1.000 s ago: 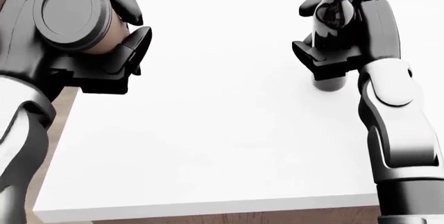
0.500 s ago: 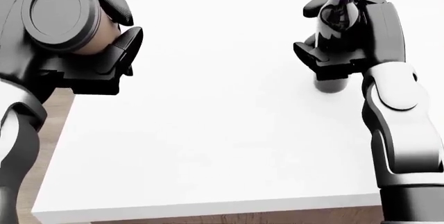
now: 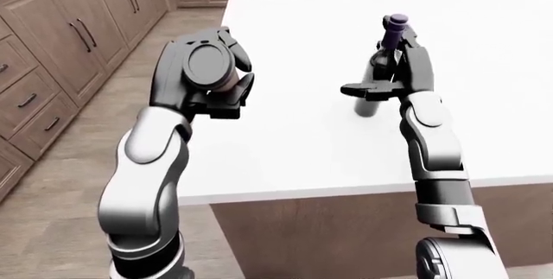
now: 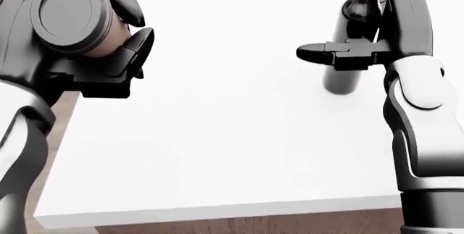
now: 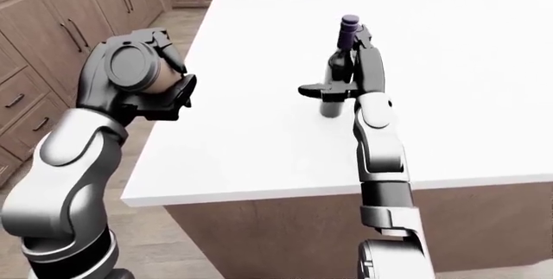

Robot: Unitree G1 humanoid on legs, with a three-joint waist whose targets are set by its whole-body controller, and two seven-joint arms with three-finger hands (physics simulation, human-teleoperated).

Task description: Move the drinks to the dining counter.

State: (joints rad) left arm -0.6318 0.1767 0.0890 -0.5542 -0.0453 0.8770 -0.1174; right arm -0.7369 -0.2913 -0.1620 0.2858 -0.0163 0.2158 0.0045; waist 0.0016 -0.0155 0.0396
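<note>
L hand (image 3: 200,78) grips cup (image 3: 205,66), bottle (image 5: 336,72) upright, R hand (image 5: 345,75) open

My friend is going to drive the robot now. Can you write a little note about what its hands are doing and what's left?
Left hand: fingers shut on the lidded cup, held up in the air at the counter's left edge, not set down.
Right hand: fingers open beside the wine bottle, thumb sticking out to the left.
The bottle stands upright on the white counter.
Done: the bottle seems placed. Left: put the cup on the counter and let go, then pull the right hand clear without tipping the bottle.
</note>
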